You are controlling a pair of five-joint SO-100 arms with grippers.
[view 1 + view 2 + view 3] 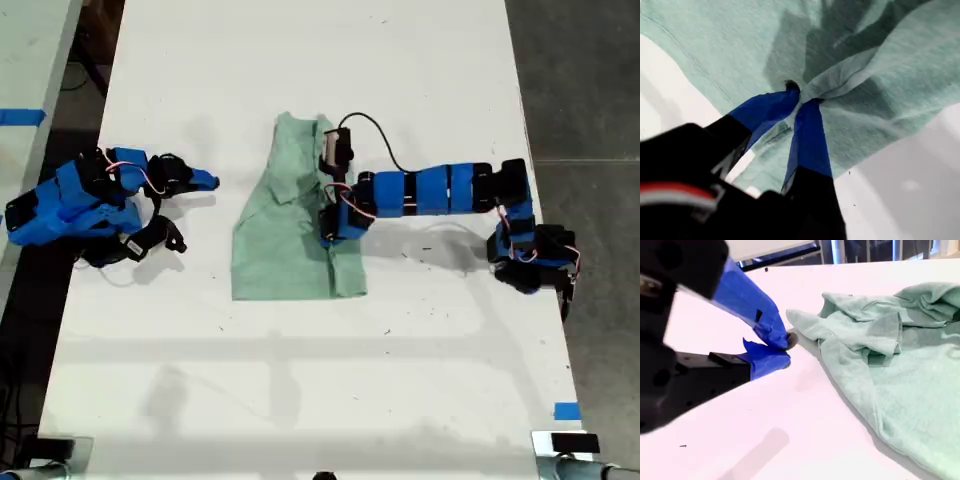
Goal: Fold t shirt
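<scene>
With the t shirt (290,220) at the white surface's (300,400) centre, my first pincer (802,97) clamps a thin pinch at its three o'clock edge that could slip free, my second pincer (782,350) closed empty at nine o'clock.

Legible text, labels, brands, numbers, signs: none are showing in any view. The t shirt (290,225) is presenting plain cloth, no print and no readable tag. The arms' blue and black housings are bearing no readable marking. The strips of blue tape (567,411) on the counter (300,380) are carrying no writing. Small dark specks on the counter are reading as marks only, not as characters.
</scene>
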